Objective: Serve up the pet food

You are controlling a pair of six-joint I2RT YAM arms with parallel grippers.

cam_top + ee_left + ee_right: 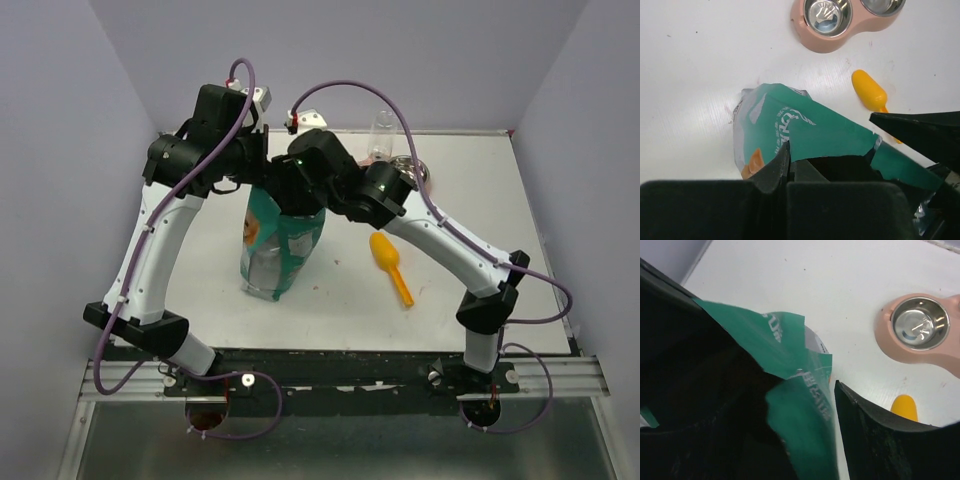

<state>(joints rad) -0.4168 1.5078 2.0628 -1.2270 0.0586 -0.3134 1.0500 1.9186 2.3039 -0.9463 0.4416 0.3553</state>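
A teal bag point(275, 250) with a dog picture stands upright mid-table. No kibble shows; the inside of the bag is dark. My left gripper point(262, 185) is at the bag's top and is shut on its torn top edge point(789, 155). My right gripper point(292, 195) is at the top from the other side. Its fingers are apart, with a flap of the bag point(800, 390) between them and a strip of table showing beside the right finger point(865, 430). The orange scoop point(390, 265) lies on the table to the right of the bag.
A pink double bowl point(812, 37) with steel cups point(914, 324) sits at the back right, partly behind my right arm point(415, 170). A clear bottle point(382, 128) stands by the back wall. The scoop also shows in both wrist views point(869, 91) point(904, 407).
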